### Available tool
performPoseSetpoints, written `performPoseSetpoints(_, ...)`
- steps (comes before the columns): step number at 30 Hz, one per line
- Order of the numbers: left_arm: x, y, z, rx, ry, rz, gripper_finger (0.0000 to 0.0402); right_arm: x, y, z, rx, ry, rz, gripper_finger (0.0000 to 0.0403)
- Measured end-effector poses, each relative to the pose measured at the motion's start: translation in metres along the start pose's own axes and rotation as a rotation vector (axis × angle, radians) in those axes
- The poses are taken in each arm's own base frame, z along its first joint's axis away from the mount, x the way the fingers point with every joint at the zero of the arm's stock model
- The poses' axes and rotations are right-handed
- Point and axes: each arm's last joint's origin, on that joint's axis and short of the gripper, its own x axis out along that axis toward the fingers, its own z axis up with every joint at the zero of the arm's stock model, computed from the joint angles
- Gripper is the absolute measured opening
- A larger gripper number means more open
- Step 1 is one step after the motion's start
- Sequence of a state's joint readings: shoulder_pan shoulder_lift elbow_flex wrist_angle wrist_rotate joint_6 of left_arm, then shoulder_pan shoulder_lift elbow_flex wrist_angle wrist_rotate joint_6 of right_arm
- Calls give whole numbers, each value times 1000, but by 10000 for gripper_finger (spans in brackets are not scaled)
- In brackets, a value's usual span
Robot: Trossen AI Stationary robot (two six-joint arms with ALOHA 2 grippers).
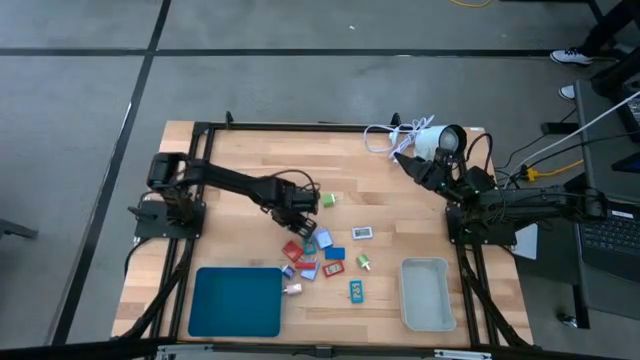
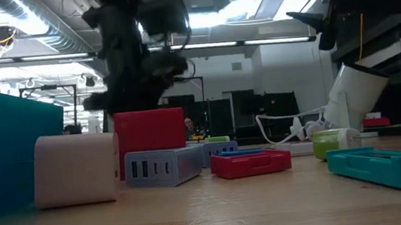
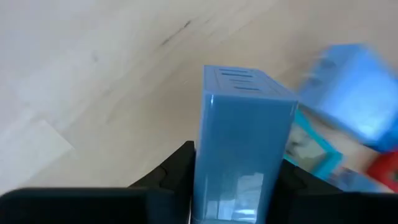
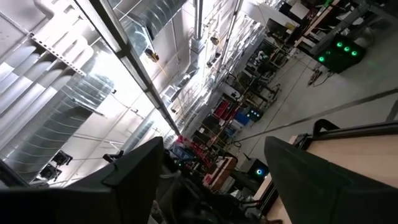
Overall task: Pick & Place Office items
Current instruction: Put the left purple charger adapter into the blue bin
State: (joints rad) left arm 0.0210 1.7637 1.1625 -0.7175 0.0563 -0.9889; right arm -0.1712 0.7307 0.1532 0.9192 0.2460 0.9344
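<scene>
**Left claw closes on a blue block above the pile**

At the table's left edge sits the left arm's base; the arm reaches toward the middle, where the left claw (image 1: 297, 200) hangs over the upper end of the pile of office pieces (image 1: 315, 255). In its wrist view a tall light-blue block (image 3: 244, 143) stands upright between the two dark fingers (image 3: 177, 168), its long axis running straight out from the claw, and both fingers press its sides: clamped on the block. Just beyond it lie a teal flat piece (image 3: 311, 152), another blue piece (image 3: 351, 93) and a red one (image 3: 385, 168), so the held block is at the near edge of the cluster.

Toward the table's near edge lies the blue tray (image 1: 237, 300), down and to the left of the claw; the grey bin (image 1: 426, 292) sits near the right near corner. The left arm is plainly the nearer to both the pile and the tray, so I judge the carry will run from the claw toward that near-left side.

The right claw (image 1: 405, 160) waits near the far right corner beside the white lamp (image 1: 436, 141), fingers apart and holding nothing
</scene>
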Motion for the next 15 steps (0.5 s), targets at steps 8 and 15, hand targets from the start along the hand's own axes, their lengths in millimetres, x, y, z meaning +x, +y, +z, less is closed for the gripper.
performPoseSetpoints(8,-92,15,16,126,-340,-198,115,1,-2,2,-7,-9,-4,284)
performPoseSetpoints(15,-158,21,-25,392,-283,-527,115,1,-2,3,-11,-6,-1,284)
